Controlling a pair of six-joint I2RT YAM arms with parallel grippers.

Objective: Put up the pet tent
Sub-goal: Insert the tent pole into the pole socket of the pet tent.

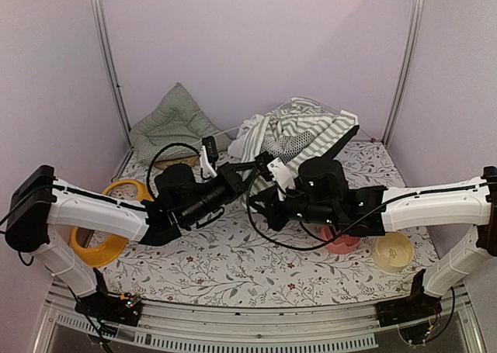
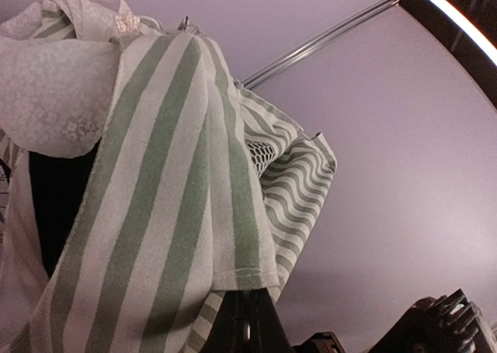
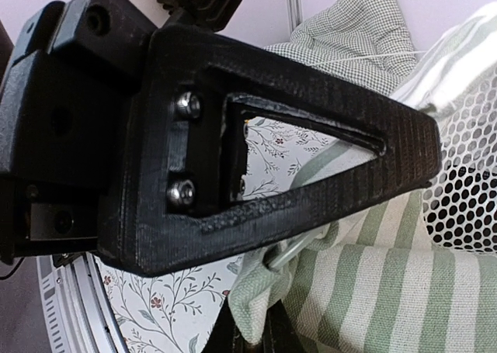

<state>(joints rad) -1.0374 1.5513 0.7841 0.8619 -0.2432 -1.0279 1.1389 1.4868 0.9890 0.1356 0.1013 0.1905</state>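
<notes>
Pet tent (image 1: 299, 128) is down, not standing: a crumpled heap at the far middle-right of the table (image 1: 233, 268), close to the back wall. Long axis runs roughly left-right in the overhead view, left end low toward my left gripper (image 1: 262, 164), right end bunched higher by my right gripper (image 1: 342, 140). Can't tell which way its opening faces. A thin pole (image 1: 311, 103) arcs over the top of the pile. Left jaws are together, and in the left wrist view the striped hem (image 2: 233, 279) drops straight into the fingers (image 2: 247, 326), so I read it as pinched on the tent fabric. That view also shows wavy-stripe cloth and a bit of mesh (image 2: 260, 155), all draped above the camera, and the overhead shows the mesh too. Right jaws are also closed down. The right wrist view has the fingers at the bottom edge on striped cloth (image 3: 388, 291) with a pale loop (image 3: 283, 256) just above them and mesh farther up to the right, so it's clamped on the tent. Overhead only shows the right gripper pointing left against the heap. The green checked cushion (image 1: 169, 120) leans in the far-left corner, apart from the tent. A yellow bowl (image 1: 101, 252) sits under my left arm, pink bowl (image 1: 342, 244) and cream bowl (image 1: 394, 252) under my right. Neither wrist view shows the bowls.
</notes>
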